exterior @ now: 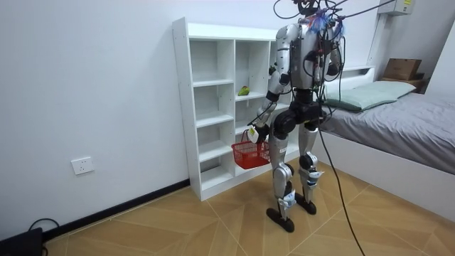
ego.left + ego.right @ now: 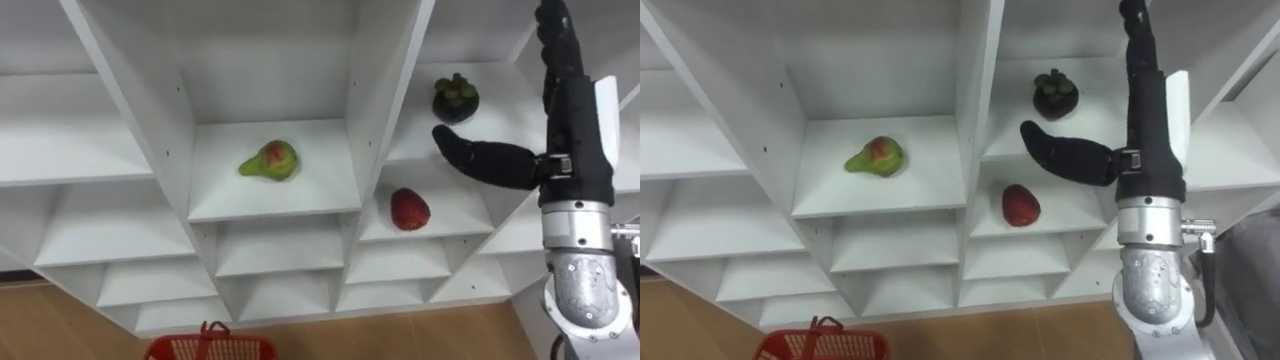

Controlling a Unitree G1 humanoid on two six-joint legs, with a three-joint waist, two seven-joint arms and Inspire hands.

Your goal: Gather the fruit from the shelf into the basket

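I stand facing the white closet point(image 2: 370, 110), my right hand point(image 2: 575, 130) raised before its right-hand column, fingers straight and pointing to 12 o'clock, thumb stretched out toward 9 o'clock, holding nothing. A dark mangosteen point(image 2: 455, 98) sits on the shelf just at 12 o'clock of my thumb tip. A red fruit point(image 2: 409, 209) lies one shelf lower, at 7 o'clock of the thumb. A green-and-red pear point(image 2: 269, 161) rests in the middle compartment, off at 9 o'clock. The red basket point(image 1: 250, 153) hangs at my left hand point(image 1: 254, 133), low at 6 o'clock; its grip I cannot tell.
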